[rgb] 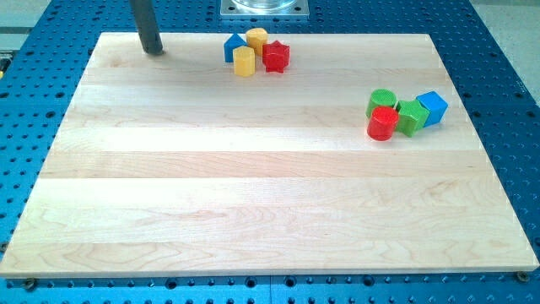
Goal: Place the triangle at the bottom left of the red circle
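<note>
Red circle [381, 123] sits nearest you, touching green blocks [411, 116] beside a blue cube [432, 107].
Your blue triangle [234, 47] crowds yellow blocks [245, 61] and a red star [276, 57]; my tip [153, 51], gripperless, stands well left.

No text, label, brand, number or sign can be read anywhere. The board [253, 169] is bare wood. The blocks carry plain colour, with no markings.

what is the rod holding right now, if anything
Nothing is held. My tip rests on the bare board at the view's top left, apart from the blue triangle cluster.
</note>
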You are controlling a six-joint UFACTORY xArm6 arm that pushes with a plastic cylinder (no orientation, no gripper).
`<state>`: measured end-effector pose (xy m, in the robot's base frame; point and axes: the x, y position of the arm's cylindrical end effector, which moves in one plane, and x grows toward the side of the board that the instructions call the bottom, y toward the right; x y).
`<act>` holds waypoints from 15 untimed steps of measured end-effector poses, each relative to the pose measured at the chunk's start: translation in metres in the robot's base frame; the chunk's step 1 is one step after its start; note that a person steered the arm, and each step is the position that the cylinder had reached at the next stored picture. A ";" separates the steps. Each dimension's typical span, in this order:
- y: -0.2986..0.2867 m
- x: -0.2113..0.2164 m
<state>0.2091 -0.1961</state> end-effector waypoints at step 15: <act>0.184 0.161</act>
<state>0.3697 -0.0120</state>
